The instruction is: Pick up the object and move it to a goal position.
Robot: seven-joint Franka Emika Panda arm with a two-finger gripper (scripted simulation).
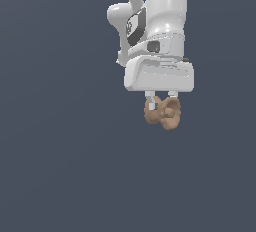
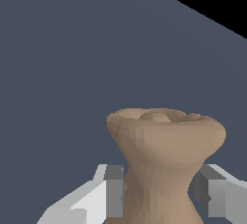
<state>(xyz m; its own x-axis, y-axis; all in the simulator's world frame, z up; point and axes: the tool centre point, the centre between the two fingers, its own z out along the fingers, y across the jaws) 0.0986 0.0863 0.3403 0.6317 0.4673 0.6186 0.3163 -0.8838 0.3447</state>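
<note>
The object (image 1: 164, 112) is a small tan-brown lumpy piece with knobby lobes. It hangs under my white gripper (image 1: 161, 101), held between the two short fingers. In the wrist view the object (image 2: 161, 165) fills the space between my fingers (image 2: 113, 189), its flared hollowed end pointing away from the camera, its narrow waist pinched by the pads. My gripper (image 2: 161, 191) is shut on it. The object appears lifted above the flat dark grey-blue surface (image 1: 60, 151).
The white arm (image 1: 155, 21) reaches down from the top of the exterior view. The surface ends at a black edge (image 2: 212, 1) in the wrist view. No other objects show.
</note>
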